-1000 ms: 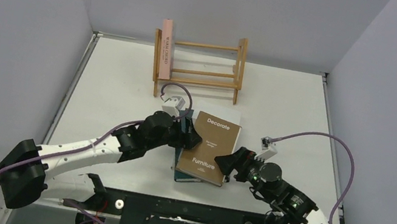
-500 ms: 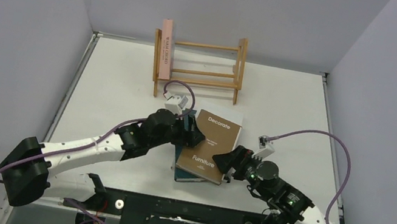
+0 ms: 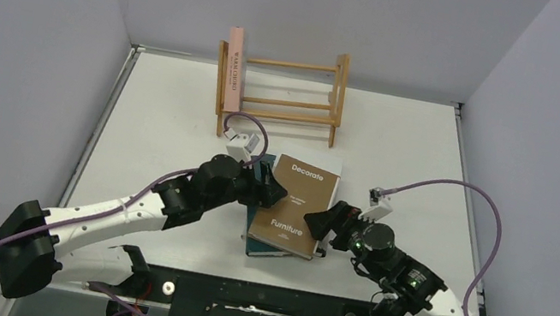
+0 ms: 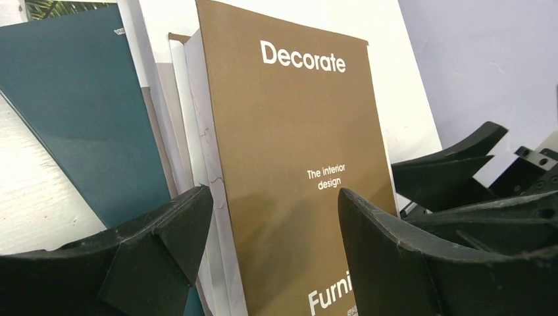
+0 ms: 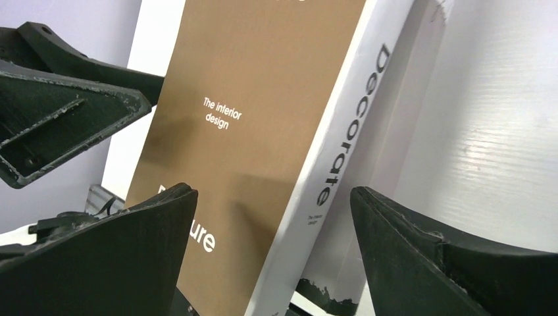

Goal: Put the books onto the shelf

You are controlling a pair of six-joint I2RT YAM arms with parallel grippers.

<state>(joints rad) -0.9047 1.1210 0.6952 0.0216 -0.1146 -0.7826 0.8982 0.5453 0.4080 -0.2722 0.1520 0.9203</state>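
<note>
— So, where does the brown Decorate book lie from the claws?

— Lower centre of the top view, flat on top of other books, with a teal book showing under it. Its long axis runs up and down the frame, leaning slightly right at the top.

— And the claws?

— One is on each long side. The left gripper faces the page edge from the left, and the right gripper faces the white spine from the right. Both are right at the book, so neither arm is nearer.

— Holding it?

— No. Both sets of jaws are spread wide (the cover shows plainly between the fingers in each wrist view), and I see no pad pressed on it.

— The arms' pose?

— The left arm lies low, running from the lower left corner up to the centre. The right arm comes from the lower right, bent, with its wrist pointing up-left.

— The shelf?

— Upper centre, well apart from both claws, with the pink book standing at its left end. I'd judge the carry has to go almost straight up-frame.
</note>
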